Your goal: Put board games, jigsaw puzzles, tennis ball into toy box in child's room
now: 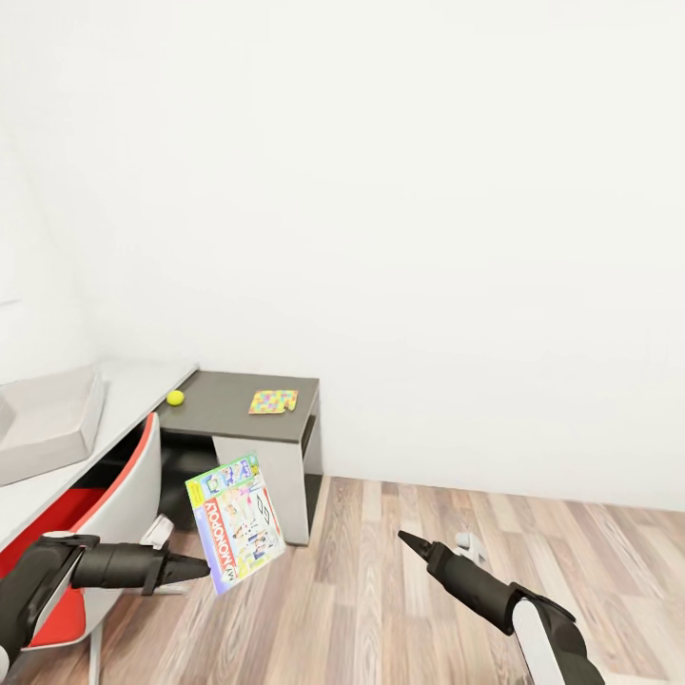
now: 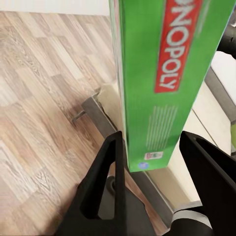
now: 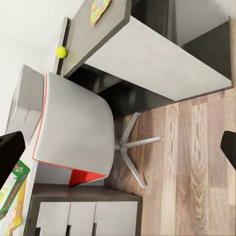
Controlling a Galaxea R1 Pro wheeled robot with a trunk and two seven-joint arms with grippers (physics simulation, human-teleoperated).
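Left gripper (image 1: 202, 569) clamped on Monopoly box (image 1: 236, 521) held upright over floor (image 1: 381, 609) at 7 o'clock, right gripper (image 1: 415, 543) at 5 o'clock spread empty, ball (image 1: 175, 398) and puzzle (image 1: 274, 401) on dark desk (image 1: 228, 414) at 9 o'clock, tray (image 1: 48, 423) further left.

A: Where's the Monopoly box (image 1: 235, 521)?

B: In the air at seven o'clock, tilted on edge, green side (image 2: 162, 73) clamped in the left gripper (image 1: 195, 568).

A: And the rest?

B: The ball (image 1: 175, 398), yellow-green, sits on the dark bench (image 1: 228, 411) at nine o'clock. A puzzle (image 1: 273, 401) lies flat just right of it. The grey toy box (image 1: 52, 419) rests on the pale section.
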